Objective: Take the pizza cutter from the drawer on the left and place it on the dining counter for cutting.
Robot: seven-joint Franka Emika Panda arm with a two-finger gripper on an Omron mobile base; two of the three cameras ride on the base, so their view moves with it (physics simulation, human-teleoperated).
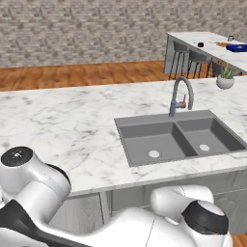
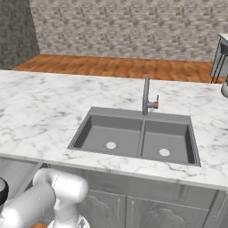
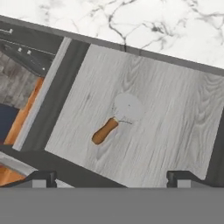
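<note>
Gripper [image 3: 112, 177] hovers, fingers spread and empty, above the pulled-out drawer [image 3: 175, 122] where the pizza cutter [image 3: 117, 117] lies.

Seen from the hand camera, the cutter rests flat on the drawer's pale grey wood-grain floor, its brown handle angled toward the lower left and its round blade (nearly the same grey as the floor) toward the upper right; the two dark fingertips [image 3: 41, 177] stand well apart and touch nothing. The marble counter [image 1: 72, 125] runs along the drawer's far edge. From the base cameras, a grey double sink [image 1: 178, 137] with a curved faucet [image 1: 181, 96] is set in that counter, and the dining counter [image 1: 207, 41] stands far off at upper right with dark stools [image 1: 185, 58] beside it.
</note>
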